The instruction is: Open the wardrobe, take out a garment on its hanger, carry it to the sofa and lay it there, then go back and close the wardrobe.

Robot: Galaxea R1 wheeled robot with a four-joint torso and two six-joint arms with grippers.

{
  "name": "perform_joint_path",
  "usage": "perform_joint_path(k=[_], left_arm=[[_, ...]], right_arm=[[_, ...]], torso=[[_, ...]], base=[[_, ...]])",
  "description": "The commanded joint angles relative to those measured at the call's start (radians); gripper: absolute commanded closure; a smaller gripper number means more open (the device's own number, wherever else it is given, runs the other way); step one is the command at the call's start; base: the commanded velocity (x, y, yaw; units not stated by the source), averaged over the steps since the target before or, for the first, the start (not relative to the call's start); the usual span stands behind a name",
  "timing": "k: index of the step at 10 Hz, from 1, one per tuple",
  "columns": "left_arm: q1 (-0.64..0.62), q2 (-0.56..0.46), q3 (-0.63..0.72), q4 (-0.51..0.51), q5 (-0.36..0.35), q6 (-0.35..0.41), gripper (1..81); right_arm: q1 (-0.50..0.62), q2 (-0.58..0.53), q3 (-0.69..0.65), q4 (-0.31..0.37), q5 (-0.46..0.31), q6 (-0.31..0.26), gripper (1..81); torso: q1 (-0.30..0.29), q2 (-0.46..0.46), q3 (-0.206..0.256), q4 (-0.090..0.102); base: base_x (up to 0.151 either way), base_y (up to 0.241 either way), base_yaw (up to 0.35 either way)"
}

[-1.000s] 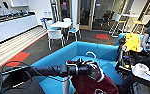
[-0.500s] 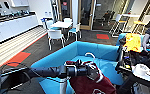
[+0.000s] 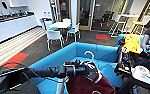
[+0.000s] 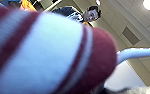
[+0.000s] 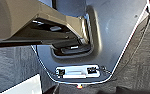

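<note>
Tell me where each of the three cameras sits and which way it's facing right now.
Head view: high on the robot, looking forward and down at the blue sofa, the maroon jacket and its white hanger; the left arm reaches in.
Left wrist view: on the left arm, tilted up past the jacket's striped trim to the ceiling and a person.
Right wrist view: on the right arm, facing down at the robot's own base and carpet.
Shared: jacket and hanger appear in head and left wrist views.

The left arm (image 3: 53, 71) hides the garment's (image 3: 91, 83) collar, and the lower picture edge cuts its body off. Only the hanger's (image 3: 89, 54) hook shows. The left wrist view blurs the garment's striped trim.
</note>
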Motion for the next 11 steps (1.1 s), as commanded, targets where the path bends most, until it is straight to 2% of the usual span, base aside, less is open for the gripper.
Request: perform_joint_path(k=[1, 9, 11], left_arm=[[-0.169, 0.010, 0.054, 0.027, -0.089, 0.009, 81.1], [-0.168, 0.010, 0.054, 0.027, -0.089, 0.009, 81.1], [-0.168, 0.010, 0.054, 0.027, -0.089, 0.009, 81.1]], right_arm=[[-0.013, 0.006, 0.007, -0.017, -0.060, -0.001, 1.0], [-0.012, 0.007, 0.007, -0.017, -0.060, -0.001, 1.0], [-0.010, 0.007, 0.007, -0.017, -0.060, -0.001, 1.0]], torso=[[0.000, 0.000, 0.000, 0.000], [0.000, 0.000, 0.000, 0.000], [0.000, 0.000, 0.000, 0.000]], base=[[0.000, 0.000, 0.000], [0.000, 0.000, 0.000], [0.077, 0.000, 0.000]])
